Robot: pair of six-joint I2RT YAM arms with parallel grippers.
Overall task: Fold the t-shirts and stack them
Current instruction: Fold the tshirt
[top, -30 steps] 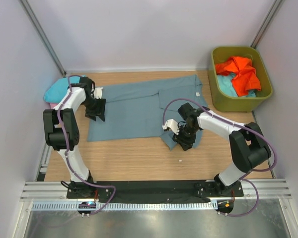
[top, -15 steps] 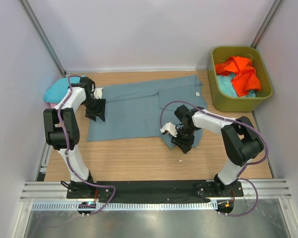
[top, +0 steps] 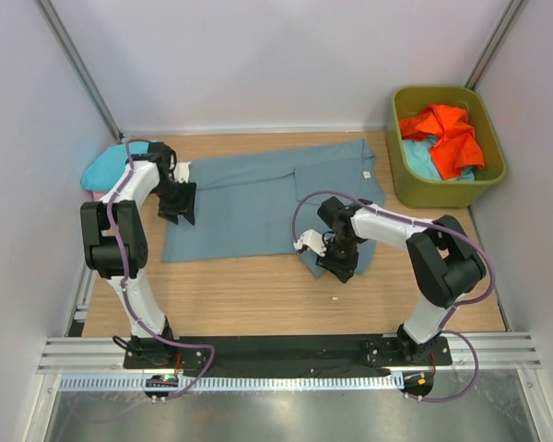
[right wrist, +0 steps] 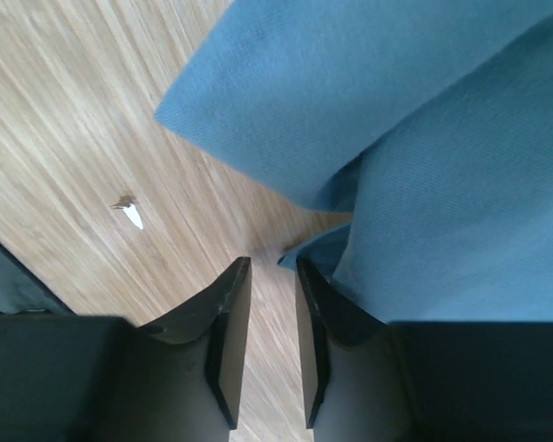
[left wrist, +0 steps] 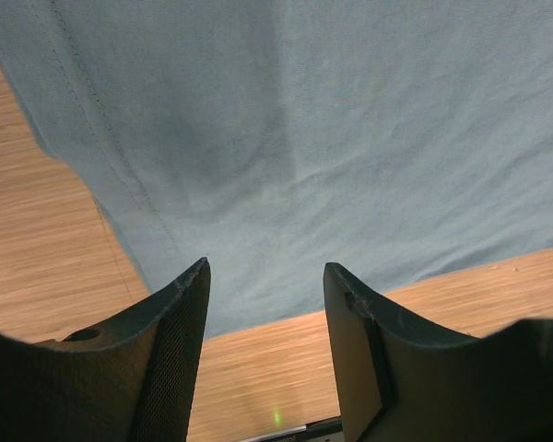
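The left gripper (left wrist: 265, 276) stands about half open with nothing between its jaws. The grey-blue t-shirt (left wrist: 350, 138) lies flat just ahead of its tips, with one cloth edge crossing under the gap and the bare table (left wrist: 46, 249) to the left and behind. The right gripper (right wrist: 267, 267) shows only a narrow slit. A folded corner of the shirt sits at the slit's mouth and lies under and beyond the right-hand jaw, but whether it is pinched cannot be told. Open wood and a white scrap (right wrist: 129, 214) lie ahead to its left.
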